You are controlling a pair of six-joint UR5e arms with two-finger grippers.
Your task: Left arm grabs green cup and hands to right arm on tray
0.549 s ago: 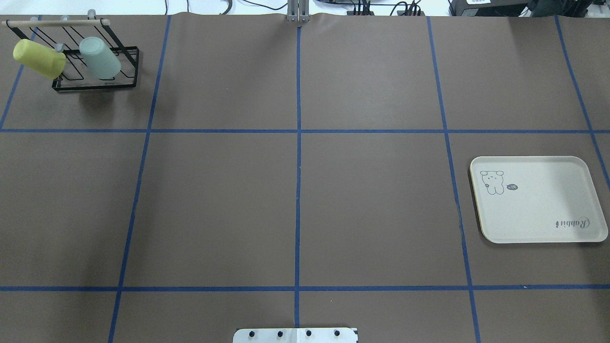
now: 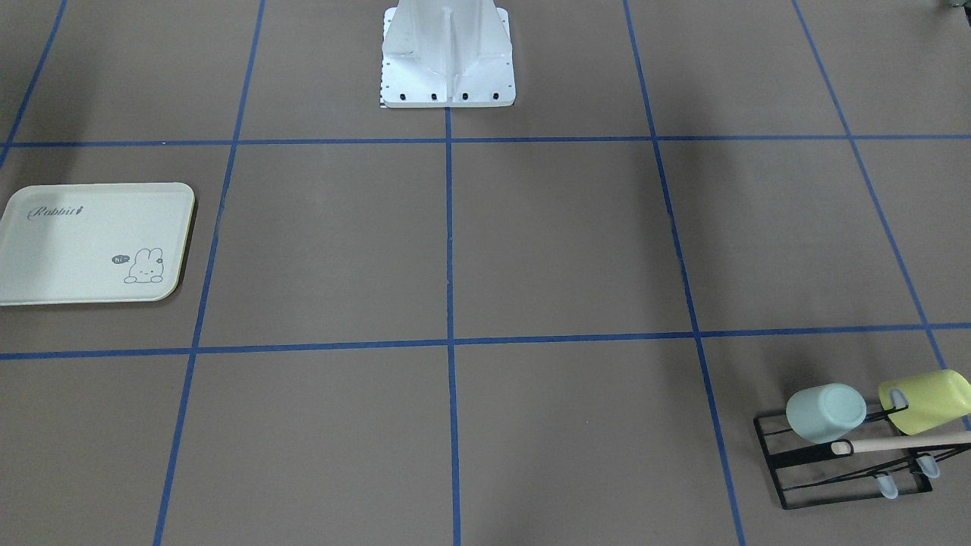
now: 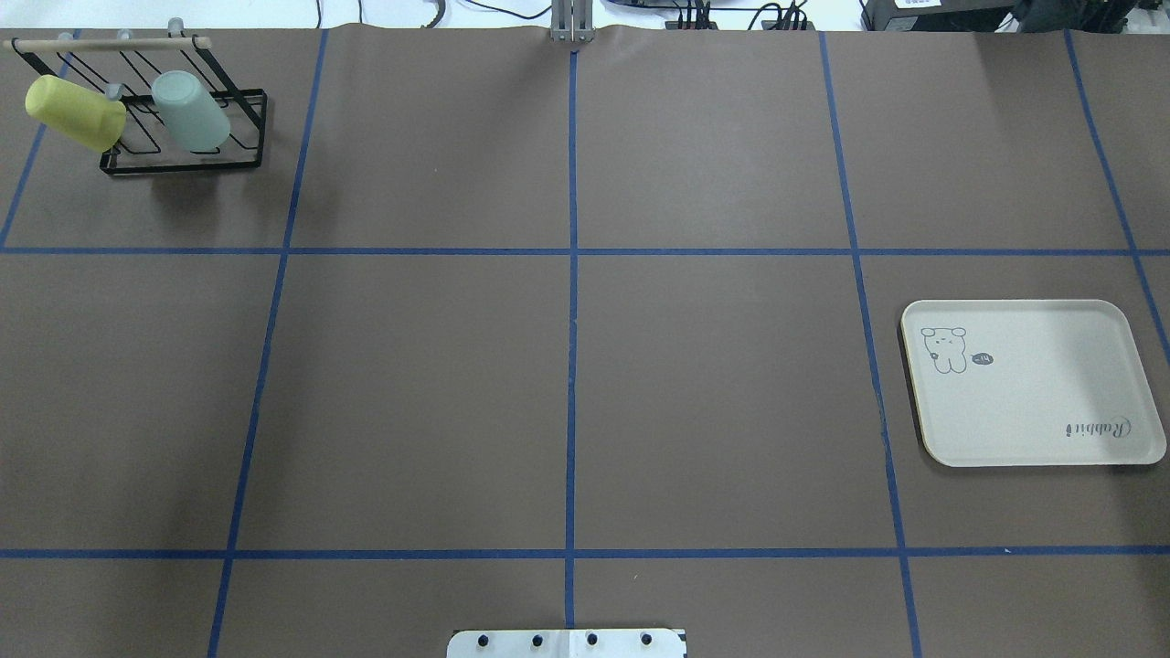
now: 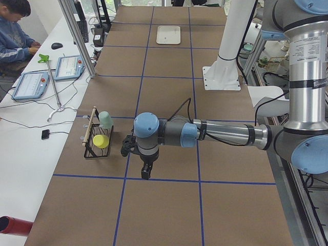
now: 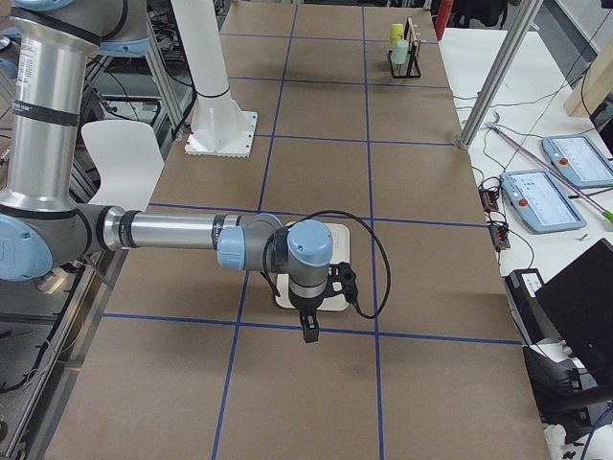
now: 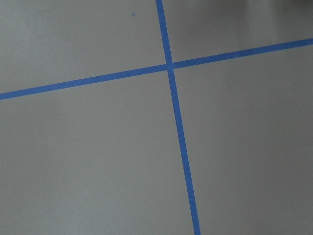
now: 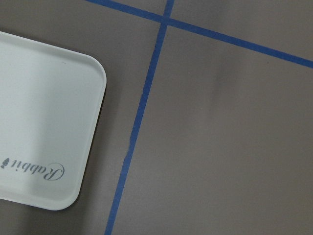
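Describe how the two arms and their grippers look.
The left arm and right arm are silver-grey tubes with pale blue joint caps. A black cable loops past each wrist. The left gripper and right gripper are small and black.

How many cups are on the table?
2. The green cup sits tipped on the black rack in the table's far left corner; the yellow-green cup is on the same rack, further left. The tray holds none.

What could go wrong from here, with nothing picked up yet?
The green cup sits tilted on the black rack, so a skewed pull could drag the rack. The yellow-green cup hangs beside it and might be bumped or taken by mistake.
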